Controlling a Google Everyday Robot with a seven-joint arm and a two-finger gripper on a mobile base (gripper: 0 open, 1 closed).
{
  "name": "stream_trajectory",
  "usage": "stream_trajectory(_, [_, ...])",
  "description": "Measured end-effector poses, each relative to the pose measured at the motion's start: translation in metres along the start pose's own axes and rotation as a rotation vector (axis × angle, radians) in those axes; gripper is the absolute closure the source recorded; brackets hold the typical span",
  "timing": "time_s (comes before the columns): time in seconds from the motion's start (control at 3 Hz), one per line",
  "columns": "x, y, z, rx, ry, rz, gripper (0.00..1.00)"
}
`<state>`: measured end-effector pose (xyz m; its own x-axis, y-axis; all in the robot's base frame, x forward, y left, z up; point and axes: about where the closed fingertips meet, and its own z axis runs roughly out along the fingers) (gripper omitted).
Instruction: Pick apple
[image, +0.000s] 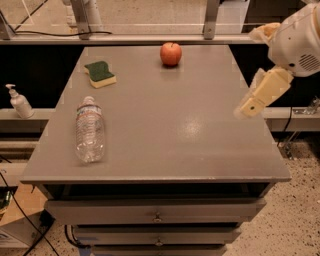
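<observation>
View: camera view, the only one we have; we look down on the grey worktop (165, 125) and place everything against it.
Apple: the apple (171, 53) sits upright near the worktop's far edge, about midway across, with bare surface all round it.
Apple, handling: we judge it light, firm and stiff. It is smooth enough to slip and round enough to roll if nudged, and a hard squeeze could bruise it.
Apple, where to hold: we would close across its widest middle from two opposite sides, coming from above, so that it cannot squirt out or roll toward the far edge.
End effector, place: the end effector (260, 94) hangs over the worktop's right edge, about halfway along that side and raised above the surface.
End effector, opening: it stands fully open.
End effector, contact: as far as we can see it carries nothing and touches nothing; the apple is well apart from it, toward the worktop's far edge.
Sponge: a green and yellow sponge (100, 73) lies on the worktop's far left part.
Bottle: a clear water bottle (90, 129) lies on its side along the worktop's left side, nearer the front.
Step in hand: we judge the reach only begun, with the grasp not yet made.
</observation>
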<state>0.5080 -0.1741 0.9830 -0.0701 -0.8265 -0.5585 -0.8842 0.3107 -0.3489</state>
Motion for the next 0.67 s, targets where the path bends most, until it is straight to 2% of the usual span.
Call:
stream_trajectory(0.33, [-0.010, -0.014, 0.029, -0.011, -0.102, 0.026, 0.00])
stream_trajectory(0.67, [-0.017, -0.032, 0.053, -0.015, -0.162, 0.053, 0.00])
